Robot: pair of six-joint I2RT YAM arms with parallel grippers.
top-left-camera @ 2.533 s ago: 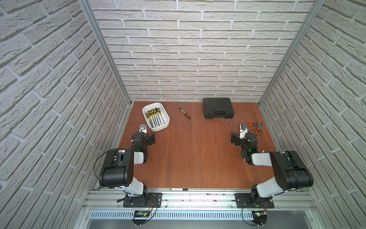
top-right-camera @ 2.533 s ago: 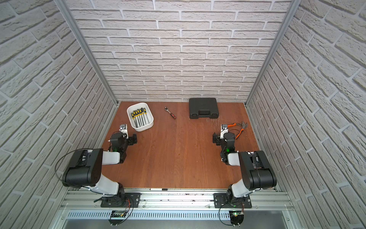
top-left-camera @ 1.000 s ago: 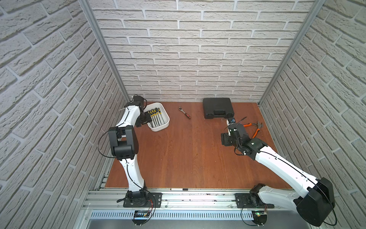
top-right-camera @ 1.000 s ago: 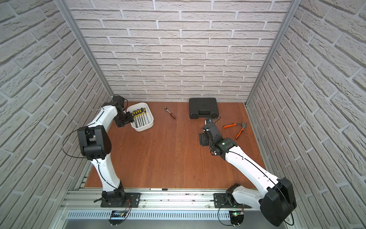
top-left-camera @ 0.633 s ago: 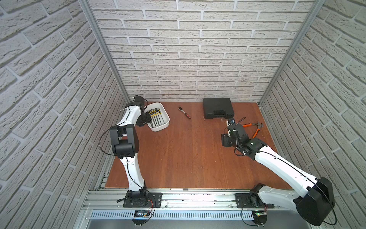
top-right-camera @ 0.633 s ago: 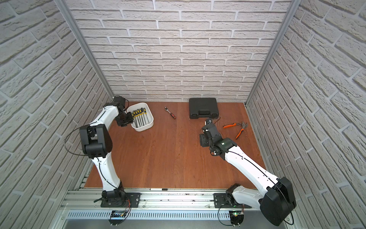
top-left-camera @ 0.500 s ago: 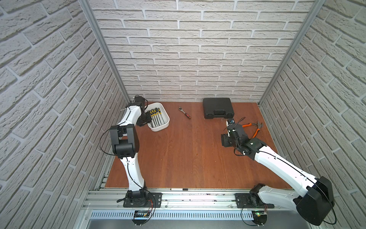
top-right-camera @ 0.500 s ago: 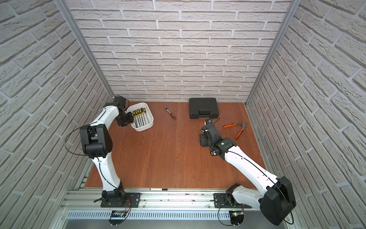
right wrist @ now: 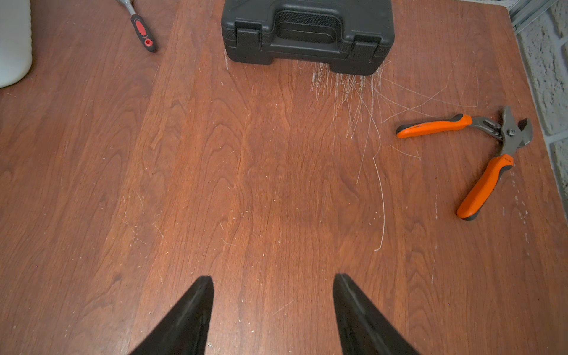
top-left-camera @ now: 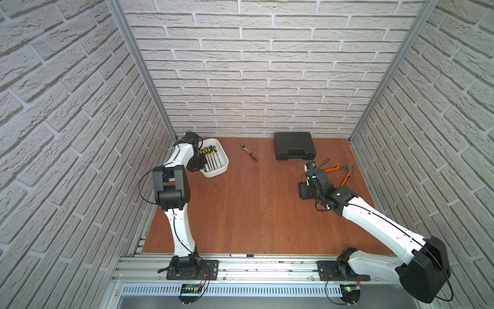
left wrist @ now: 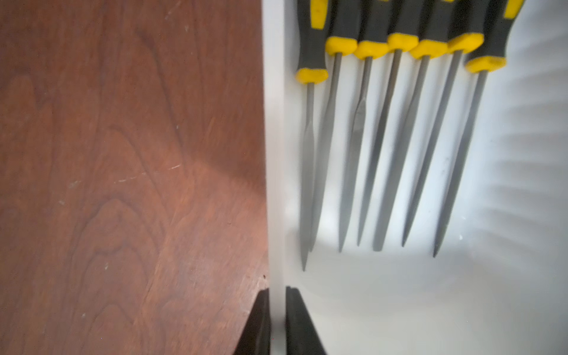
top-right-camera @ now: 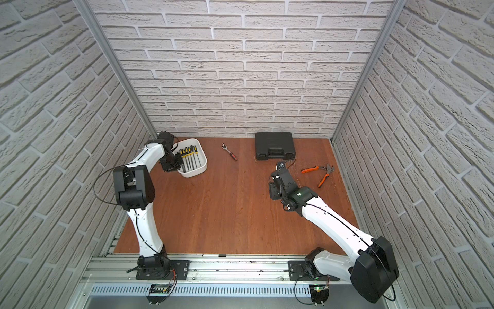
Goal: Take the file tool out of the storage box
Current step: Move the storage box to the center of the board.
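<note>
**Left gripper** (left wrist: 276,292): jaws closed on the side wall of the storage box (left wrist: 273,153), one jaw outside and one inside. It grips the tub itself, not a file.

**Files** (left wrist: 401,153): seven lie flat on the box floor in a row. Their black-and-yellow handles are packed side by side, and the grey blades taper toward the gripped end of the box.

**Location:** in both top views the box stands on the table (top-left-camera: 254,214) at its far corner on the left arm's side.

**Handling (a judgement):** each file looks light, stiff and slender. The bare steel blade is probably slick and sits too low on the floor to pinch cleanly. The thicker, rubbery-looking handle is the better hold. The outermost file, beside the open floor, offers the most room for a jaw.

**Right gripper** (right wrist: 273,285): jaws apart and empty, above bare wood.

**Beyond it:** a black tool case (right wrist: 307,27), a ratchet (right wrist: 143,33) and orange pliers (right wrist: 491,147), all well apart from the box.
</note>
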